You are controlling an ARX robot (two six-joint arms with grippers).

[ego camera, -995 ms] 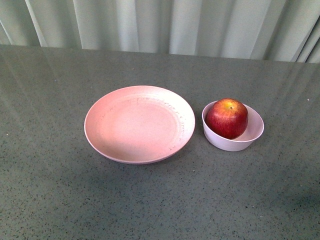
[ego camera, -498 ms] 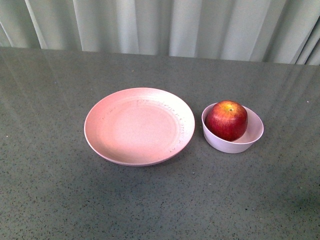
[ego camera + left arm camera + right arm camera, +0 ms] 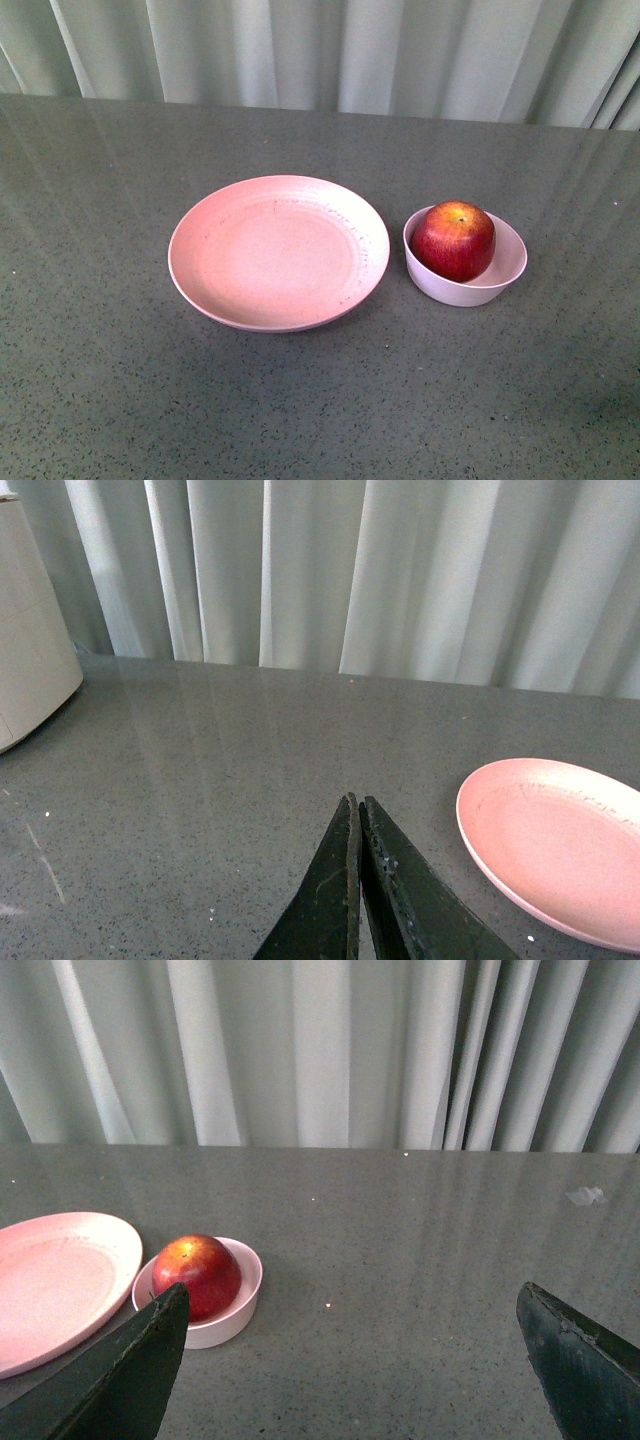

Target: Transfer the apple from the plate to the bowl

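The dark red apple (image 3: 454,240) with a yellow patch on top sits inside the small pale pink bowl (image 3: 505,270), right of the wide pink plate (image 3: 278,250), which holds nothing. Neither arm appears in the front view. In the left wrist view my left gripper (image 3: 357,802) is shut with nothing between its black fingers, and the plate (image 3: 555,845) lies off to one side of it. In the right wrist view my right gripper (image 3: 352,1295) is wide open and empty, held still above the table, with the bowl (image 3: 236,1305) and the apple (image 3: 197,1274) in view, beside the plate (image 3: 58,1285).
The things rest on a grey speckled table (image 3: 120,400) backed by a pale pleated curtain (image 3: 330,50). A beige rounded object (image 3: 25,670) stands on the table at the edge of the left wrist view.
The front view has shifted very slightly; the plate, bowl and apple keep their places relative to each other.
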